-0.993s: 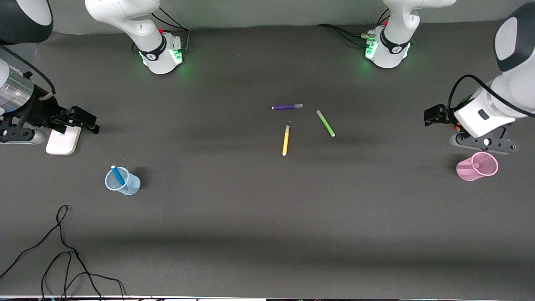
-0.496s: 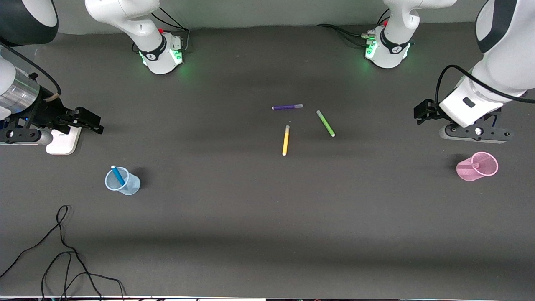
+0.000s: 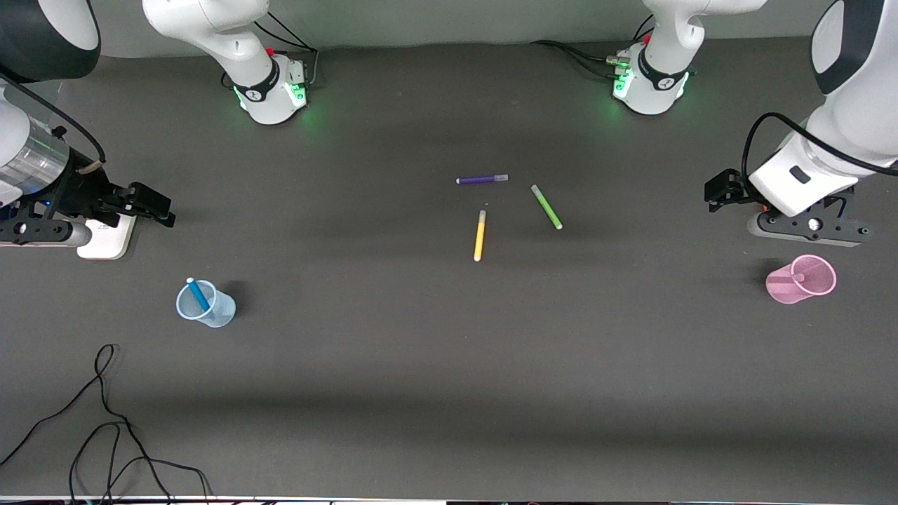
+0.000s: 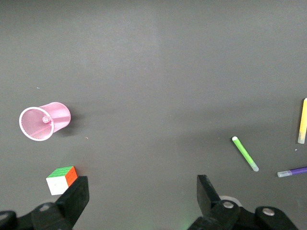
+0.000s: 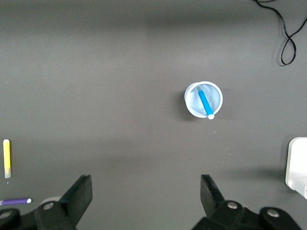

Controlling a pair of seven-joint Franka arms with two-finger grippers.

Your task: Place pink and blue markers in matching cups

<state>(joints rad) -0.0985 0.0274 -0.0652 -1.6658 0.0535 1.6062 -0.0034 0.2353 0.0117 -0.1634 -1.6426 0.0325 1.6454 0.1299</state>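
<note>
The pale blue cup (image 3: 205, 307) stands toward the right arm's end of the table with the blue marker (image 3: 198, 294) leaning inside it, cap down. In the right wrist view the same blue cup (image 5: 204, 99) holds the blue marker (image 5: 206, 104). The pink cup (image 3: 801, 279) stands toward the left arm's end, and the pale cap of the pink marker (image 3: 800, 278) shows inside it. My left gripper (image 4: 142, 184) hangs open and empty over bare table beside the pink cup (image 4: 44, 121). My right gripper (image 5: 146, 184) is open and empty, apart from the blue cup.
A yellow pen (image 3: 480, 236), a green pen (image 3: 546, 207) and a purple pen (image 3: 482, 179) lie mid-table. A puzzle cube (image 4: 62, 178) sits near the left gripper. A white block (image 3: 105, 242) lies under the right hand. A black cable (image 3: 105, 421) loops near the front edge.
The left hand pulled away from the pink cup toward the bases, then drifted part of the way back. The right hand shifted slightly toward mid-table. Both grippers stayed open.
</note>
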